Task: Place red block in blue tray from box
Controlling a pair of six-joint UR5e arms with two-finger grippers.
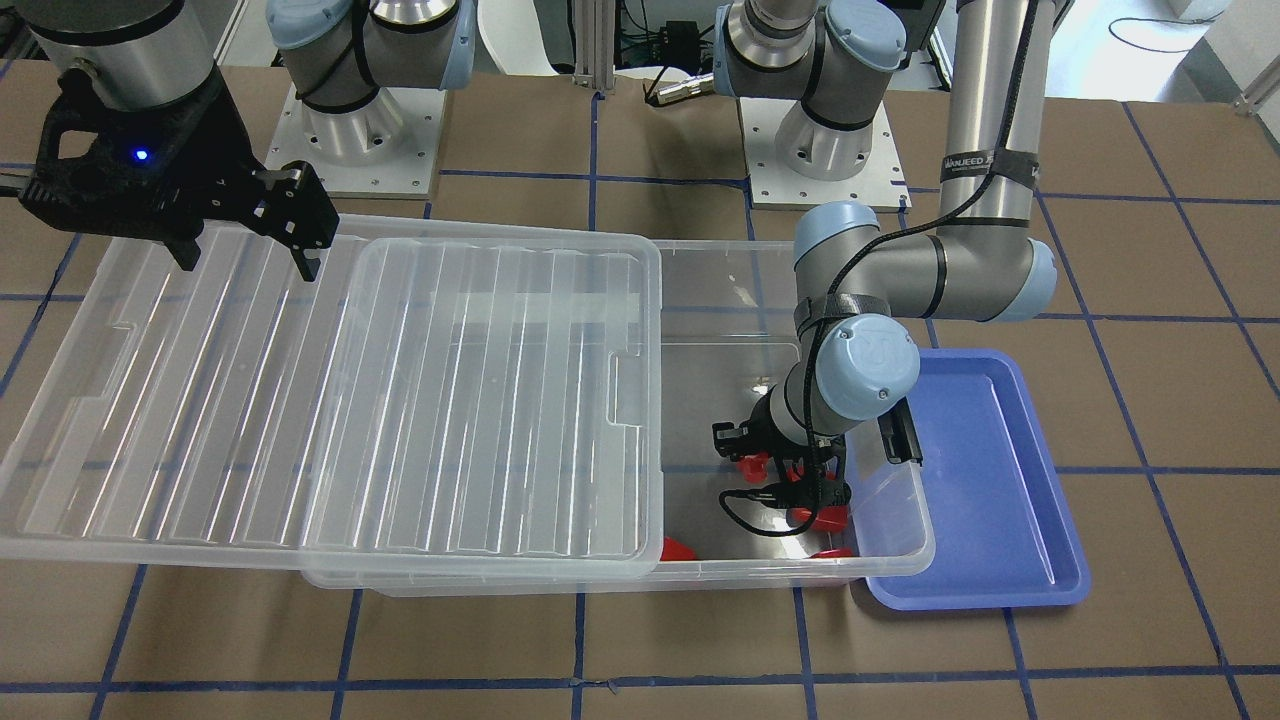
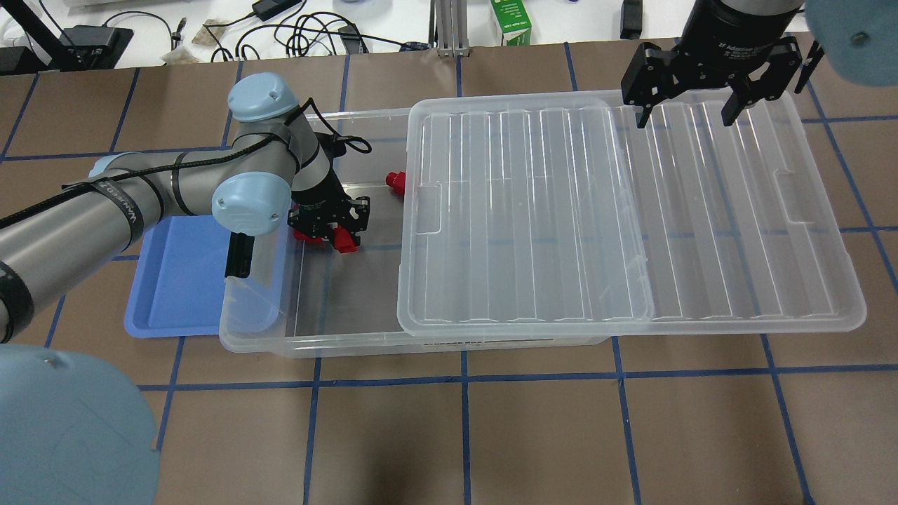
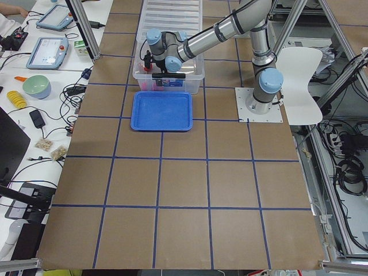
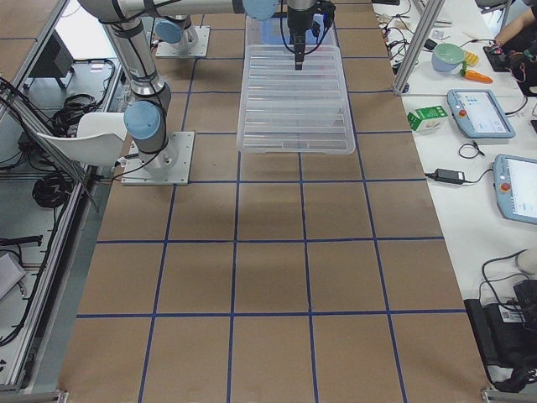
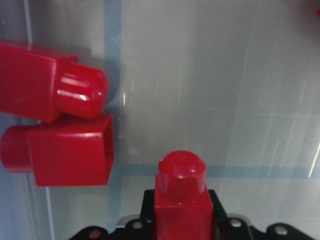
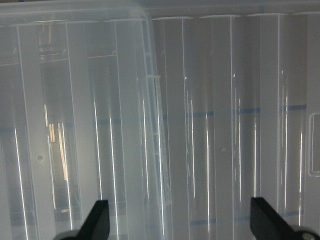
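Note:
The clear box (image 2: 316, 345) lies across the table, its ribbed lid (image 2: 736, 210) slid toward my right so the left end is uncovered. My left gripper (image 2: 330, 228) is down inside that open end, shut on a red block (image 5: 181, 200) whose stub points away from the wrist. Two more red blocks (image 5: 50, 82) (image 5: 67, 157) lie on the box floor just beside it. Another red block (image 2: 396, 182) lies by the lid's edge. The blue tray (image 2: 175, 280) sits empty against the box's left end. My right gripper (image 2: 686, 118) hangs open above the lid.
A black latch bar (image 2: 239, 256) stands on the box's end wall between my left gripper and the tray. The lid overhangs the box far toward my right. The box wall (image 1: 900, 560) rises between the blocks and the tray (image 1: 1000, 480).

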